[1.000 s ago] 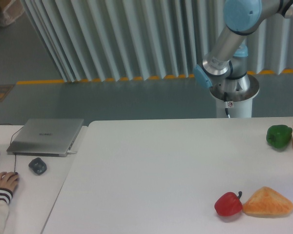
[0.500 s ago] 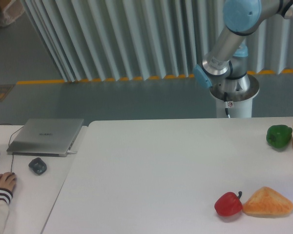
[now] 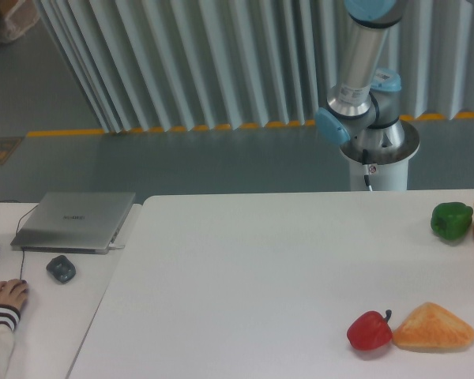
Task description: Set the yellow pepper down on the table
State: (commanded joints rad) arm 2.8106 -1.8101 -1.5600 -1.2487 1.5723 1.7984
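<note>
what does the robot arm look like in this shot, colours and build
The arm is a silver-grey metal tube with light-blue caps at its joints. It rises from a round white pedestal behind the table; a thin dark cable and a small red-marked label hang on the pedestal front. Its hand is out of frame.

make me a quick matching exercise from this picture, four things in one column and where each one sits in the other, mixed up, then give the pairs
Things:
1. red pepper
2. green pepper
3. laptop
4. bread wedge

Places:
A. closed, on the side desk at the left
B. near the table's right edge, farther back
C. front right, touching the red pepper's right side
D. front right, just left of the bread

Pairs: 1-D, 2-B, 3-A, 4-C
</note>
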